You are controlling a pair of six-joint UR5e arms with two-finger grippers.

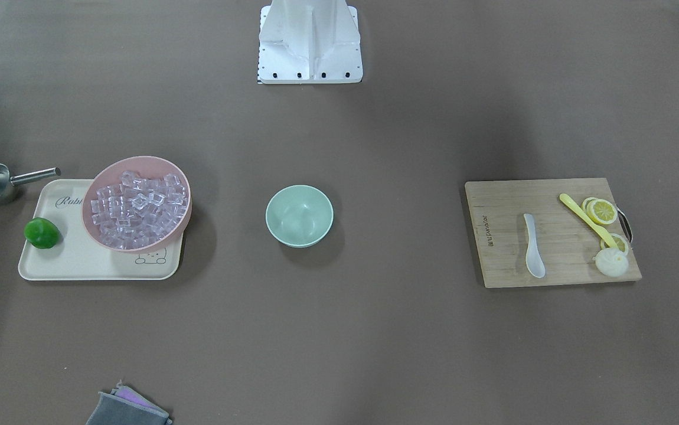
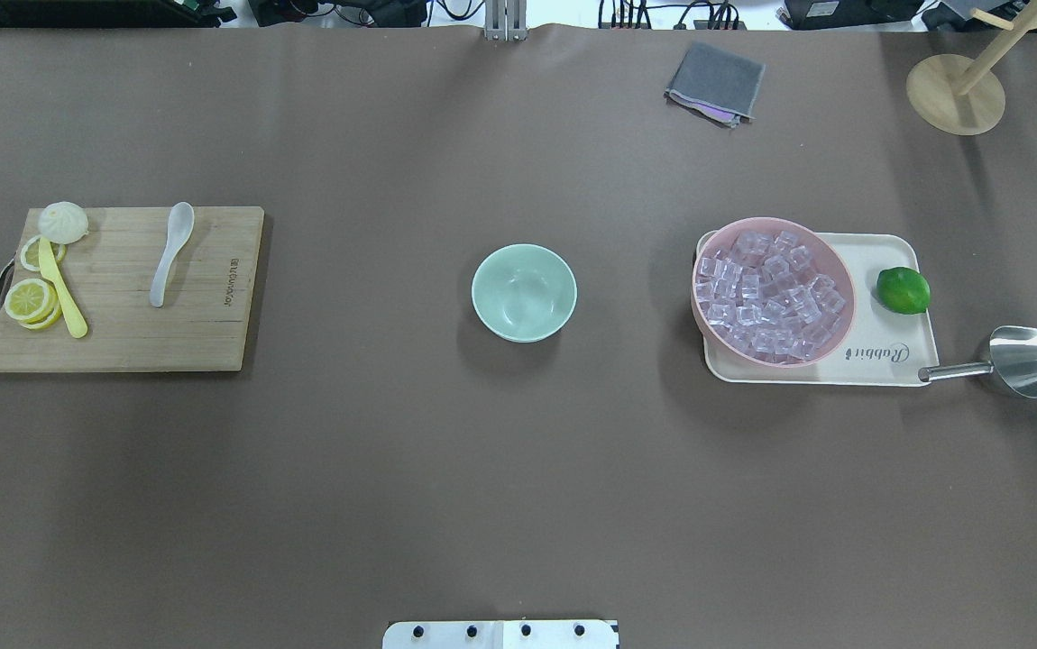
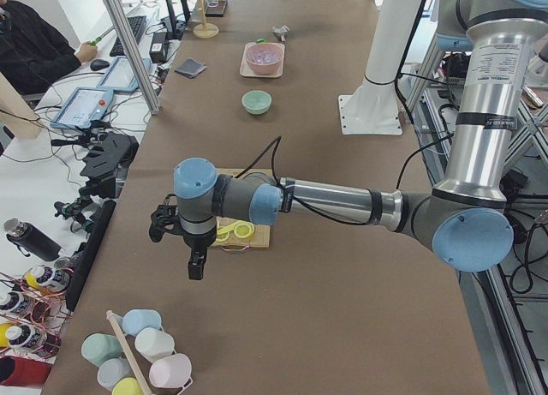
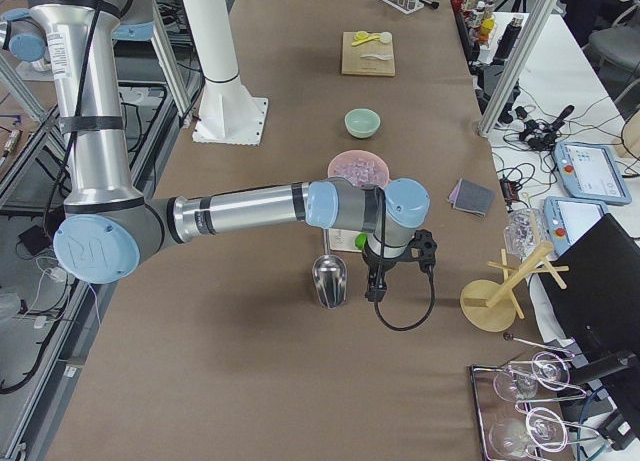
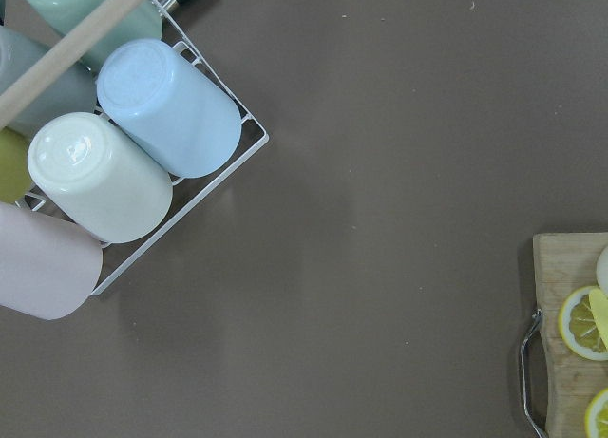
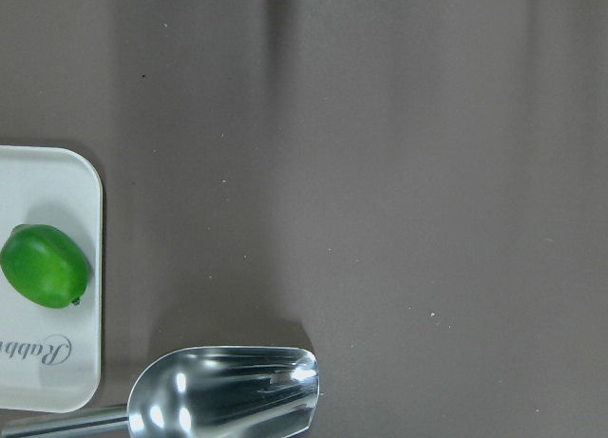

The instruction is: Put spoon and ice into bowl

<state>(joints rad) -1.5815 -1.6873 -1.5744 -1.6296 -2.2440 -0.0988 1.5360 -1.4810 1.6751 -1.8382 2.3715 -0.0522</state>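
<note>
The white spoon (image 1: 533, 245) lies on a wooden cutting board (image 1: 505, 236); it also shows in the overhead view (image 2: 169, 254). The mint-green bowl (image 1: 299, 215) stands empty at the table's middle (image 2: 524, 293). Clear ice cubes (image 1: 137, 206) fill a pink bowl (image 1: 139, 158) on a cream tray. My left gripper (image 3: 196, 266) hangs past the board's outer end, far from the spoon; it shows only in the side view, so I cannot tell its state. My right gripper (image 4: 372, 289) hangs beyond the tray, beside a metal scoop; I cannot tell its state either.
Lemon slices (image 2: 30, 300), a yellow utensil (image 2: 61, 293) and a bun (image 2: 63, 221) share the board. A lime (image 2: 903, 290) sits on the tray (image 2: 888, 252); the metal scoop (image 2: 1023, 361) lies beside it. A grey cloth (image 2: 715, 83), a wooden stand (image 2: 956, 95) and a cup rack (image 5: 123, 162) stand at the edges.
</note>
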